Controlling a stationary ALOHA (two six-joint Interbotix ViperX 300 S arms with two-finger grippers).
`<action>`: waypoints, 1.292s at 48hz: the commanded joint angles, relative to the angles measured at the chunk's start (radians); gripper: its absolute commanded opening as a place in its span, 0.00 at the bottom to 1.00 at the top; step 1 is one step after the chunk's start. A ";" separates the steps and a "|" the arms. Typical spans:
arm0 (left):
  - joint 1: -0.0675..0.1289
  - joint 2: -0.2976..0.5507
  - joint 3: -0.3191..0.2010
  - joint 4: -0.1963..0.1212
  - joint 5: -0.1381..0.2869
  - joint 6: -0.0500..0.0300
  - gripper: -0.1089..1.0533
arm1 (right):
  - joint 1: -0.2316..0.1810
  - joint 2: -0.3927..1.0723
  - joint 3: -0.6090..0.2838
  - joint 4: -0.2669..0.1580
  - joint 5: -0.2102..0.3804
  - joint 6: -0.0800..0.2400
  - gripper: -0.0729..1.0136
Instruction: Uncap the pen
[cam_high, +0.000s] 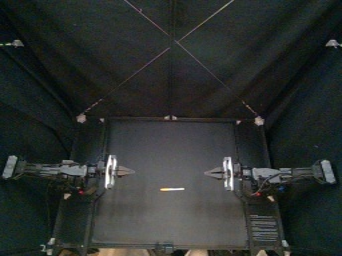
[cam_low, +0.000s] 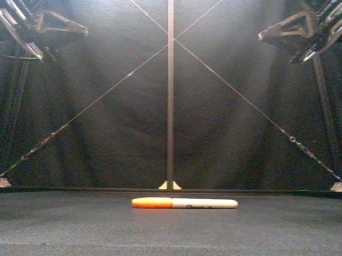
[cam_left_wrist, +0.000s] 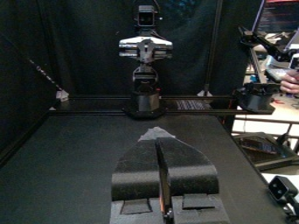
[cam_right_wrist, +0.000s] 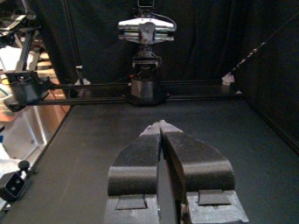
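Pen (cam_high: 173, 188) central on table (cam_high: 147, 220), left gripper (cam_high: 126, 173), right gripper (cam_high: 213, 173) closed, well apart

**Colleague:** What surrounds the workspace?

**Me:** From my remote feed I see a small black table (cam_high: 167, 215), matte and finely textured, inside a booth. A black back curtain (cam_high: 171, 60) hangs in soft folds behind it. Side curtains (cam_high: 34, 110) close in on the left and right.

**Colleague:** And the light?

**Me:** In the front view the back curtain is palest near its top and darkens toward the table. Past the open front I glimpse a brighter room (cam_left_wrist: 278, 26).
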 joint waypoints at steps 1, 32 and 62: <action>-0.009 0.052 -0.015 0.003 -0.018 0.0015 0.04 | 0.000 0.044 -0.017 0.000 -0.008 0.003 0.02; -0.048 0.500 -0.067 0.002 -0.060 0.0015 0.19 | 0.057 0.833 -0.264 0.052 -0.003 0.008 0.23; -0.051 0.612 -0.120 0.005 -0.052 0.0046 0.70 | 0.060 1.071 -0.383 0.104 0.118 0.006 0.77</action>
